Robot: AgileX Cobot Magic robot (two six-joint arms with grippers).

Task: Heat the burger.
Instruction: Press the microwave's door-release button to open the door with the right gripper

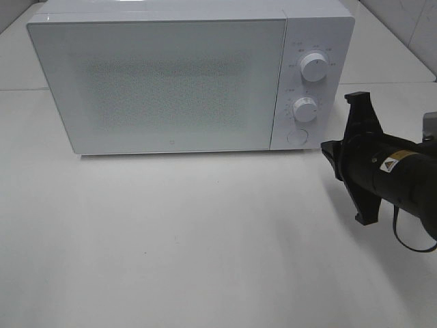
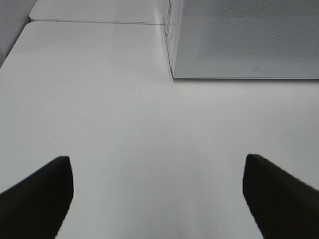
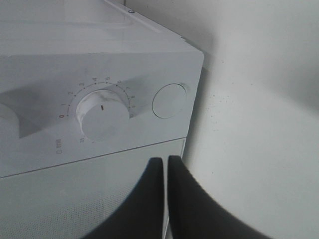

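White tabletop (image 1: 171, 260), white microwave (image 1: 171, 82) shut: its dotted door hides the inside, burger out of sight.
Right gripper (image 3: 165, 162) pinched closed, empty, by the lower dial (image 3: 103, 113), numerals faint; left gripper (image 2: 155, 167) spread wide, empty.

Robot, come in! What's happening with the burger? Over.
Left gripper open over table. Right gripper shut, by microwave dial. Burger not in view; door closed.

the microwave (image 1: 164, 82) door's speckled panel hides its inside. markings round the upper dial (image 1: 313, 66) are too small to read. fingers of the left gripper (image 2: 157, 159) run off the edge.
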